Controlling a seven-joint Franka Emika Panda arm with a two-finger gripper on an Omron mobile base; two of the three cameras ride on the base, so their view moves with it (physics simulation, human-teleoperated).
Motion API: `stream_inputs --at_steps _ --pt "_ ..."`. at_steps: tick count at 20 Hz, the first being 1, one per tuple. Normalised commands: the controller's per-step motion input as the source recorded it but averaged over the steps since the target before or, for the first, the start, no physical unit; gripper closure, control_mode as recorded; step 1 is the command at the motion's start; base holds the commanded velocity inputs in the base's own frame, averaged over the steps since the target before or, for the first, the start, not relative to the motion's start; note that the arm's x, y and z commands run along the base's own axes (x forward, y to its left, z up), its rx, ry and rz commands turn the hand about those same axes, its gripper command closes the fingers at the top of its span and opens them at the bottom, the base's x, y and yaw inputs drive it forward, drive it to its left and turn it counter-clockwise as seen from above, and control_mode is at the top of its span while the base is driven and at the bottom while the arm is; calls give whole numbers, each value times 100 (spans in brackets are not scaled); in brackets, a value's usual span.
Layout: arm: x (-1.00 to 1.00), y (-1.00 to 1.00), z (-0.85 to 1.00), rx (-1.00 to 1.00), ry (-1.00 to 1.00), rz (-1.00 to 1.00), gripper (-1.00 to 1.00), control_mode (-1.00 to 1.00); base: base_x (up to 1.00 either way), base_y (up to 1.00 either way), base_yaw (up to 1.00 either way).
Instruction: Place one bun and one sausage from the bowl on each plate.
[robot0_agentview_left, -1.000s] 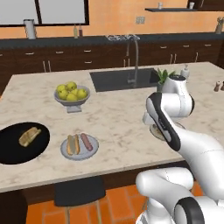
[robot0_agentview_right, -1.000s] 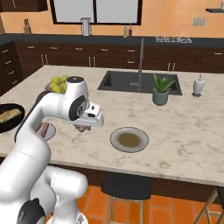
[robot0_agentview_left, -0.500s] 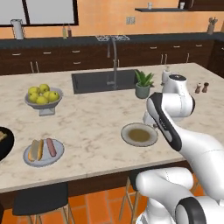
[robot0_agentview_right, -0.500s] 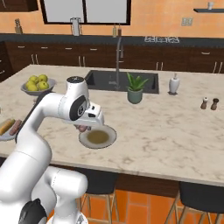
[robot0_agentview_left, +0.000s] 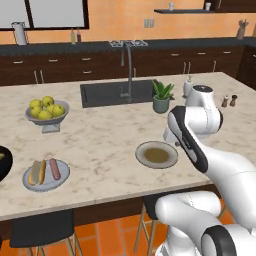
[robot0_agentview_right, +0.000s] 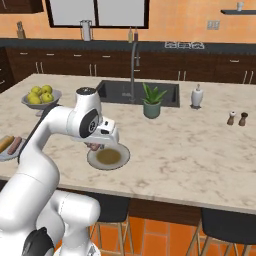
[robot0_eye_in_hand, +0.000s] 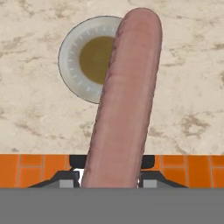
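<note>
Marble counter (robot0_eye_in_hand: 39, 122), slim smooth sausage (robot0_eye_in_hand: 124, 96) overhead

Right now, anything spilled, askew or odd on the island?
Nothing stands out. The hand holds a sausage above the brown-centred plate, which has no food on it. The pale plate holds one bun and one sausage side by side. The fruit bowl stands upright, and no spills show on the counter.

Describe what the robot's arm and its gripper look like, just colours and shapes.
The arm is glossy white, built of rounded, bulging segments with dark grey bands and discs at the joints. The gripper has a boxy white body with dark detailing underneath. No cables are visible.
</note>
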Motion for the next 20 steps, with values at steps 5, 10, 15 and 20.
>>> stream_inputs --at_steps 5,10,15,20 --pt "0 0 0 0 0 0 100 100 57 -14 0" --pt "48 -22 -12 3 0 0 100 -100 12 -2 0" --pt "63 -21 -39 0 0 0 100 -100 0 0 0" --pt "52 -14 -42 0 0 0 100 -100 0 0 0"
